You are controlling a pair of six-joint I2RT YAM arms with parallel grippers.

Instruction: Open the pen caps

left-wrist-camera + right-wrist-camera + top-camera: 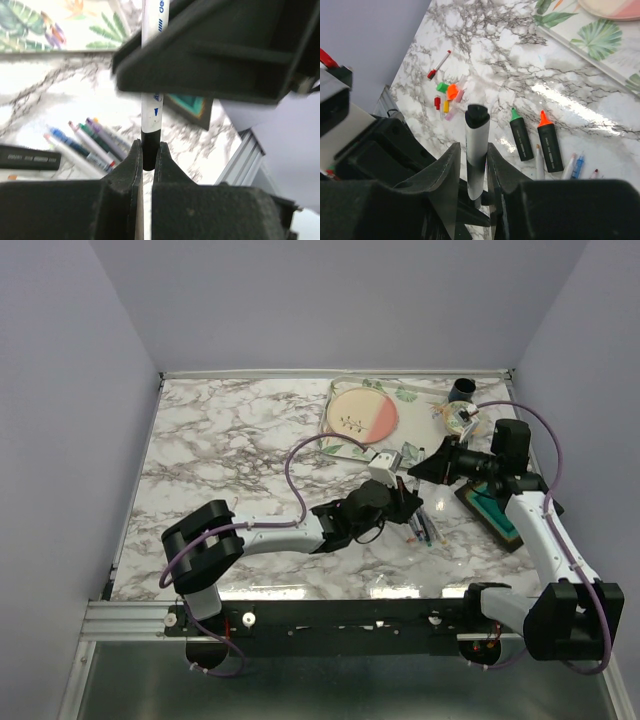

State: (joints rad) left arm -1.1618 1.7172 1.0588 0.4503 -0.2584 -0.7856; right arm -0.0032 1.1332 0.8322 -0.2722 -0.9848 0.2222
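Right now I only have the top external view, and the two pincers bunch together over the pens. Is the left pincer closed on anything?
Observer: Yes. In the left wrist view the left pincer is shut on the black end of a white pen.
Operator: And the right pincer?
Observer: In its own wrist view the right pincer straddles the pen's barrel. I cannot tell whether it is pressing on it.
Operator: Are any caps off yet?
Observer: Yes. A heap of loose caps in green, orange, pink, yellow and red lies on the marble table.
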